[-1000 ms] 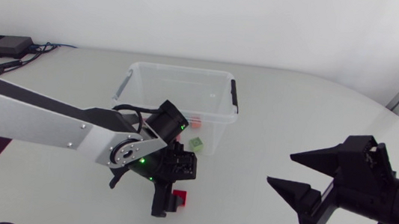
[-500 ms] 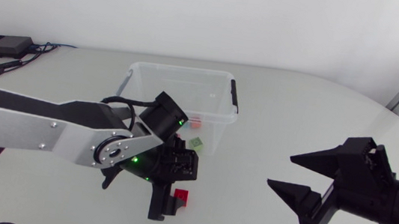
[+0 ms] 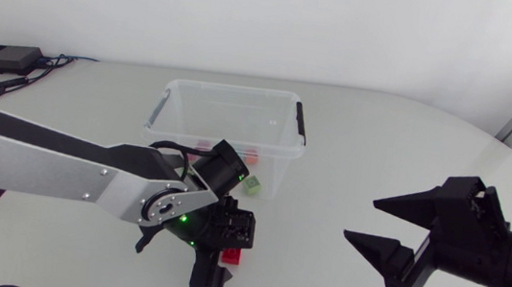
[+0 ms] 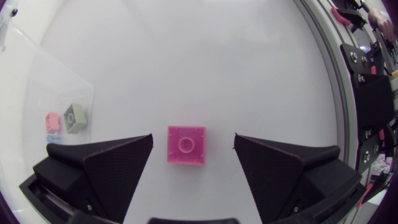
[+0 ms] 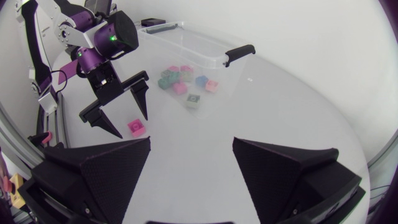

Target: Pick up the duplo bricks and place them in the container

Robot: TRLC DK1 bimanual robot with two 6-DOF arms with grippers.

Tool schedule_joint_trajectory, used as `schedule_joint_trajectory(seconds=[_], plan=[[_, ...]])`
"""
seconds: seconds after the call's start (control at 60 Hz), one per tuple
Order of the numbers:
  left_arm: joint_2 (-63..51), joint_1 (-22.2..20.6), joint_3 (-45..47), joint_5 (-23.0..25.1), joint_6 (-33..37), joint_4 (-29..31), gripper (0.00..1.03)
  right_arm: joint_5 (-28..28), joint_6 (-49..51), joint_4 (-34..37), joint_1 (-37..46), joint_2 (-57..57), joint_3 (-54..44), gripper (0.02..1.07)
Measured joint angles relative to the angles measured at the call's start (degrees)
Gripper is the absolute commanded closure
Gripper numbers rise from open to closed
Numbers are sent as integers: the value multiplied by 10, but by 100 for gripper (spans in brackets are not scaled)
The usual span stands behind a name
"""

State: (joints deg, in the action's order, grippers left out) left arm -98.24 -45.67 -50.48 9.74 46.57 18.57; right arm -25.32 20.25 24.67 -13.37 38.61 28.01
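So, the left tool (image 4: pixel 193 143) is pointed down at the tabletop (image 3: pixel 382 139) just in front of the container (image 3: pixel 233 91), with its two wedge fingers spread wide. The pinkish-red duplo brick (image 4: pixel 186 145) lies flat on the tabletop right between those fingers, stud side down. There's a gap on both sides, so neither finger touches it and nothing is gripped. From the head view the brick sits close to the container's near wall but outside it.

The container is a clear plastic tub with black handles (image 3: pixel 301 124) on its short sides, no lid on it. A handful of bricks (image 5: pixel 180 78) are inside: pink, teal and blue ones bunched together on the floor of the tub. A green brick (image 3: pixel 251 184) shows through the clear near wall, next to a pink one.

The right tool (image 3: pixel 361 218) is off on the right side of the tabletop, well apart from the container and the brick. Its fingers are also spread wide with nothing between them, and they point across toward the left arm (image 3: pixel 50 173). That silver arm comes in from the left edge.
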Motion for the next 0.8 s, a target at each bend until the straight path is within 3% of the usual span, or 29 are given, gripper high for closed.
schedule_joint_trajectory(seconds=[0.15, 0.2, 0.533, 0.8], plan=[[-16, 0, 0, 0, 0, 0, 53, 0, 0, 0, 0, 0, 0, 11], [-17, 0, 0, 0, 0, 0, 70, 0, 0, 0, 0, 0, 0, 11], [-9, 3, -4, 0, 0, 24, 72, -2, 5, 0, 5, 0, -1, 11], [182, 50, -26, 1, -2, 107, 72, -2, 8, -21, 20, 1, -18, 11]])
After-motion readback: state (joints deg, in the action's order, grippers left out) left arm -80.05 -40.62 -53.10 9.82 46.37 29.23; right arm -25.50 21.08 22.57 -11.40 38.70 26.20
